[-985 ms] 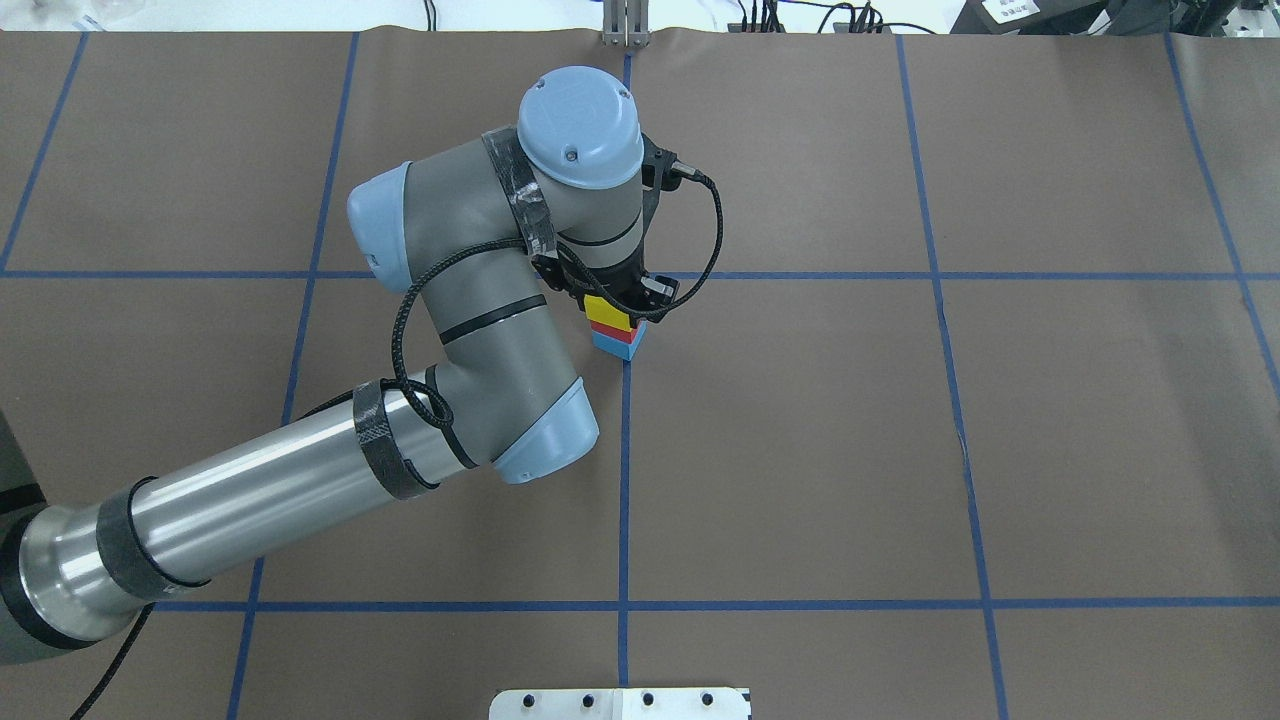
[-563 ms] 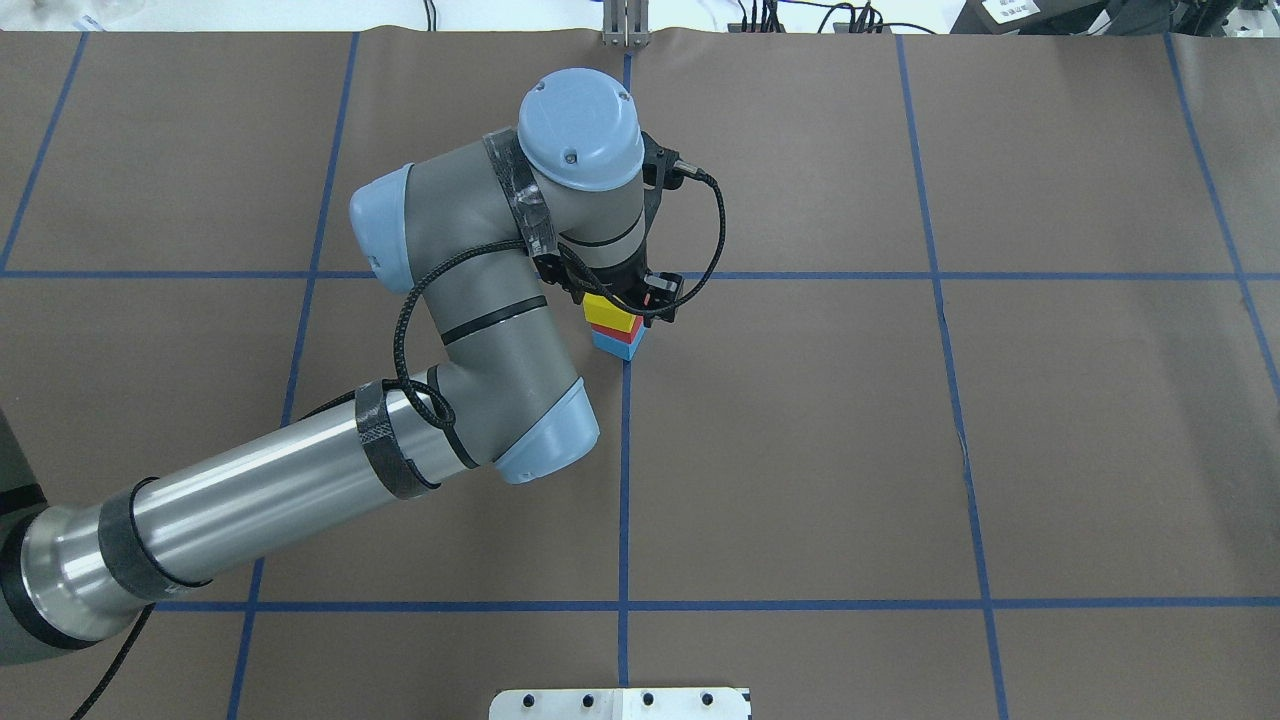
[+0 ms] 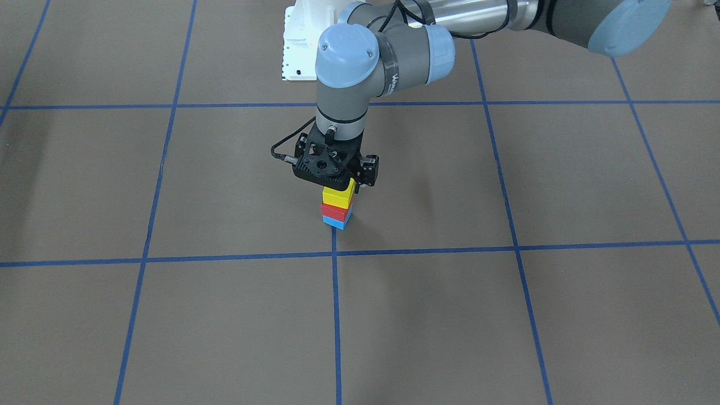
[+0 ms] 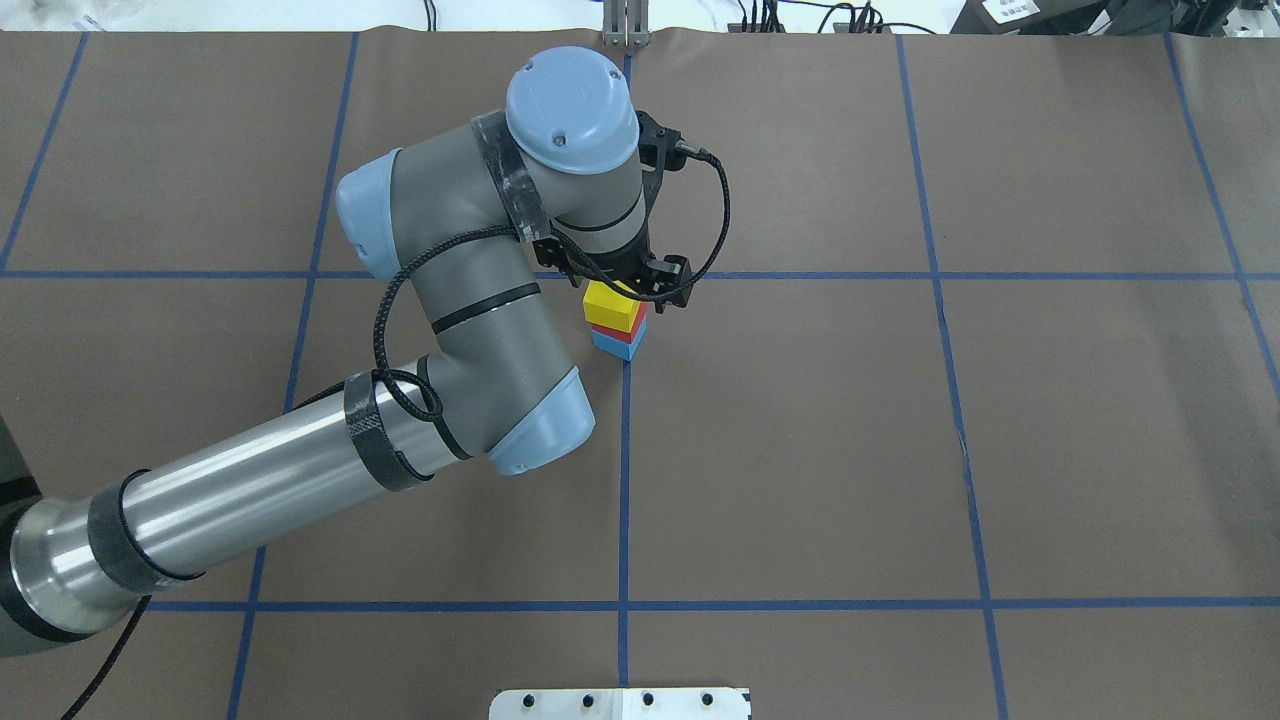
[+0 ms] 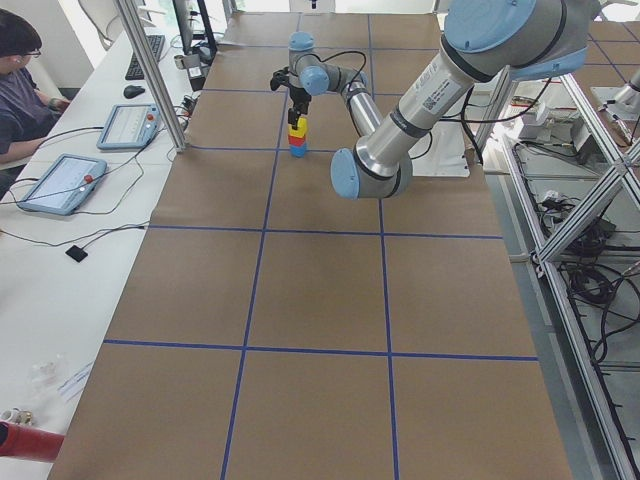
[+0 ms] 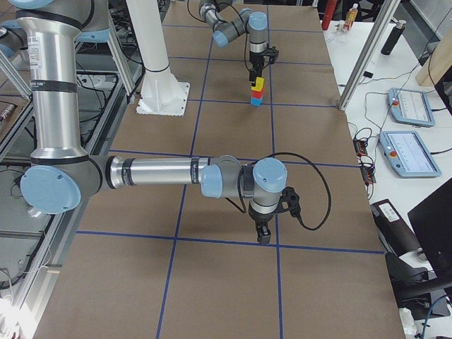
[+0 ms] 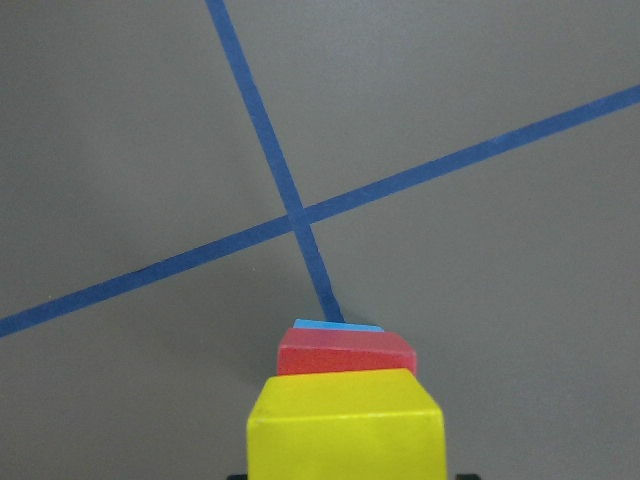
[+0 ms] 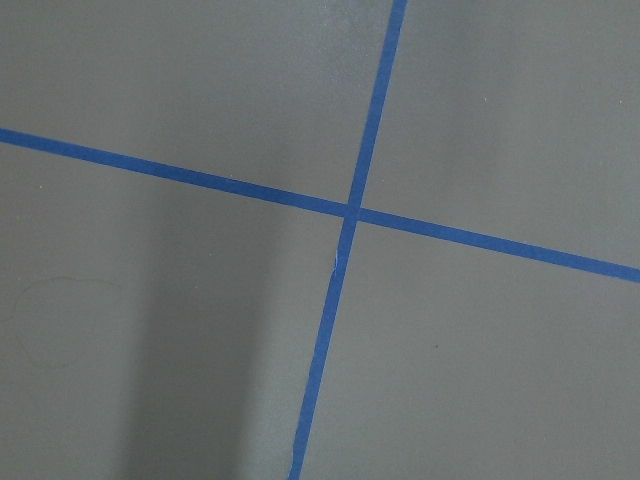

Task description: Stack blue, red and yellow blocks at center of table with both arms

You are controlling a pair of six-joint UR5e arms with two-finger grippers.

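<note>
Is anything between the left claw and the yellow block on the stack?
Nothing visible. The left claw hangs directly over the yellow block, which tops the red block and blue block.

Three small blocks stand in one upright stack. The blue block (image 3: 336, 223) is at the bottom, the red block (image 3: 334, 212) rests on it, and the yellow block (image 3: 338, 197) sits on top. Their edges are nearly flush, with the red one peeking out a little to one side under the yellow. The stack is turned at an angle to the tape crossing (image 3: 334, 253). It stands close to that crossing on the robot's side, on the line running from there toward the robot.
</note>
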